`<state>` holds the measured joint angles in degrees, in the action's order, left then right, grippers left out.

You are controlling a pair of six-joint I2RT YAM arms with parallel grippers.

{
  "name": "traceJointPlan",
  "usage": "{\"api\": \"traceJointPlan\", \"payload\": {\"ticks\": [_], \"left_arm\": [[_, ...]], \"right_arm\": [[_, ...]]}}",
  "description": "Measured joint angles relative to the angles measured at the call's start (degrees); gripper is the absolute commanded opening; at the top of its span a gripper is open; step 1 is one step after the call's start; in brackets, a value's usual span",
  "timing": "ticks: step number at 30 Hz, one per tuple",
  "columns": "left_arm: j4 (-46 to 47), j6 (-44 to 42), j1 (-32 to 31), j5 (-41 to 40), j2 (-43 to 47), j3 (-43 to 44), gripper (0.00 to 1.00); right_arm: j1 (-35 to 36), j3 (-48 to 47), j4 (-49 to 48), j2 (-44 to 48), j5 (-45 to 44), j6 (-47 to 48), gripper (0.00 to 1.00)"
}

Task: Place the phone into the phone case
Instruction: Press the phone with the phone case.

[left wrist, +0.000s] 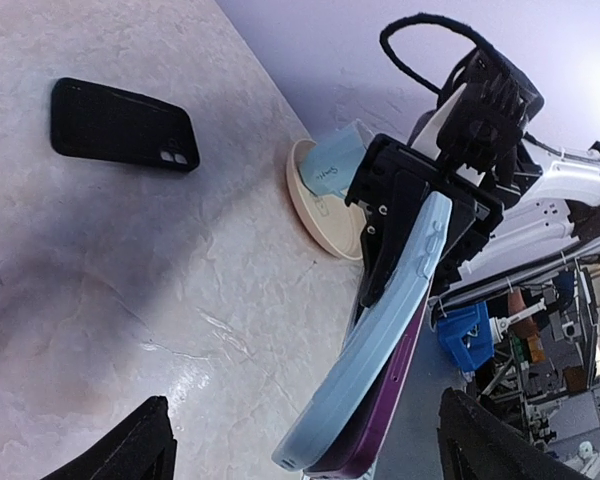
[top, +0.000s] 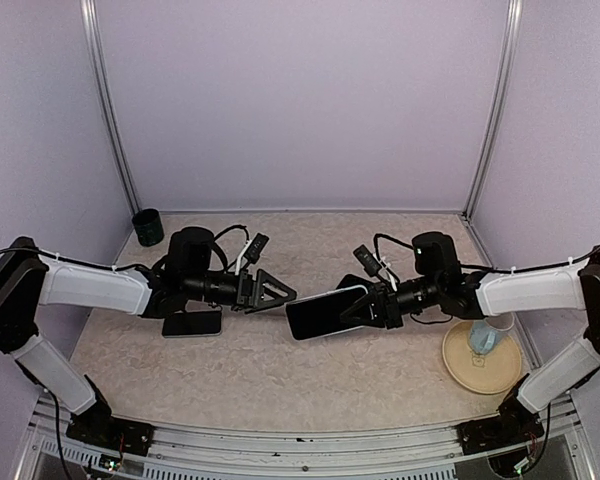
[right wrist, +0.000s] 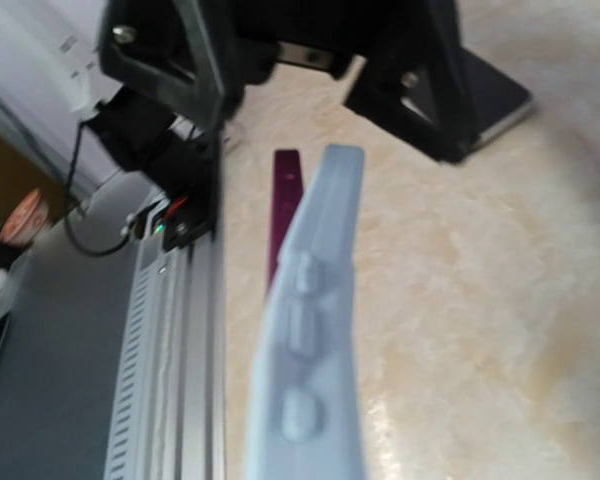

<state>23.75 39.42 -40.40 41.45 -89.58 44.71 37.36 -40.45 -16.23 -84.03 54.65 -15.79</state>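
Right gripper [top: 365,305] is clamping the rigid purple phone [top: 320,315], half-seated in the pale-blue flexible rubber case [left wrist: 380,335], aloft left of the round cream dish [top: 458,372]. Left gripper [top: 280,297] is gaping wide, empty. Phone probably slick, case pliant: pinch the free end's edges.

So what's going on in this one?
The right gripper holds the light blue case up off the table. The purple phone lies against the case, but its free end stands off and is not seated. The left gripper is open, facing that free end without touching it. A black handset lies flat on the table.
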Motion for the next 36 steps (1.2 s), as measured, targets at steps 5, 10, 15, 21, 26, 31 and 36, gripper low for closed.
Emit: {"api": "traceJointPlan", "payload": {"ticks": [5, 10, 15, 21, 26, 31, 36], "left_arm": [[0.6, -0.8, -1.9, 2.4, 0.0, 0.0, 0.83], [2.6, -0.9, -2.7, 4.8, 0.0, 0.0, 0.74], [4.1, -0.9, -3.5, 6.4, 0.0, 0.0, 0.56], [6.2, -0.3, -4.0, 7.9, 0.0, -0.5, 0.33], [7.0, -0.2, -4.0, 8.2, 0.0, -0.8, 0.21], [7.7, -1.1, -4.0, 8.9, 0.0, -1.0, 0.09], [6.8, -2.8, -4.1, 7.4, 0.4, -1.0, 0.05]], "right_arm": [[0.7, 0.0, 1.0, 0.9, 2.1, 2.9, 0.0], [1.3, 0.0, 1.9, 2.4, 3.5, 4.6, 0.0], [1.3, 0.2, 1.9, 3.6, 3.7, 5.6, 0.0], [1.3, 0.5, 2.6, 3.6, 3.5, 5.9, 0.0], [1.3, 0.7, 3.0, 3.6, 3.1, 6.0, 0.0], [1.3, 0.7, 3.2, 3.6, 2.8, 5.7, 0.0], [1.3, 0.6, 3.4, 3.4, 1.9, 5.5, 0.0]]}}
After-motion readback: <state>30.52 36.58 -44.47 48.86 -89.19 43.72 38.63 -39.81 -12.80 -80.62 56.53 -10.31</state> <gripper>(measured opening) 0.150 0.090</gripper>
